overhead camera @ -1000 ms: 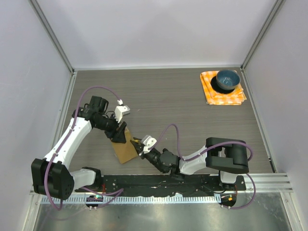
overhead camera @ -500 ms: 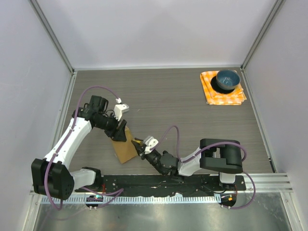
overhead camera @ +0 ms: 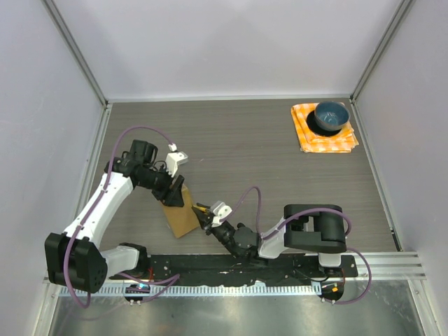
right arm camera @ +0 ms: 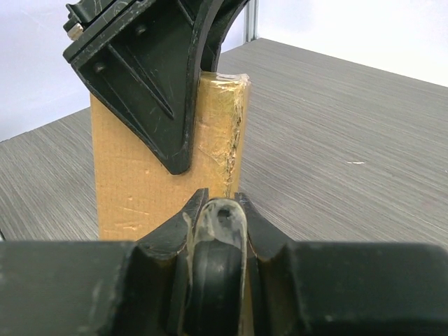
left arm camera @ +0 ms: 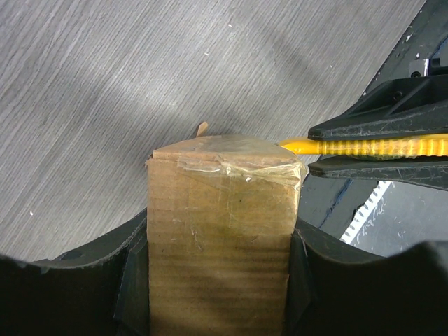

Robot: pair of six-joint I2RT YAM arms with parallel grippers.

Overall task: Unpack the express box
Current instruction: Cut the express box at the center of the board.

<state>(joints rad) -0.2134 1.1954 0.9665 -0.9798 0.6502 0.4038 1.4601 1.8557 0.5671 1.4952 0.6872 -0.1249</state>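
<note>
Left fingers [left arm camera: 131, 283] clamp express box [left arm camera: 220, 231]; low right fingers [left arm camera: 392, 112] pinch yellow tool [left arm camera: 378, 146].

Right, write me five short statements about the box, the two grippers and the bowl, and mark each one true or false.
1. The left gripper is clamped on the flat brown cardboard box. True.
2. The right gripper is empty. False: it grips a slim yellow tool whose tip is at the box's taped end.
3. The round blue bowl sits on the orange checked cloth. True.
4. The box lies beside the bowl. False: it is at the near left of the table, far from the bowl.
5. The box's flaps stand open. False: clear tape covers the closed end.
</note>
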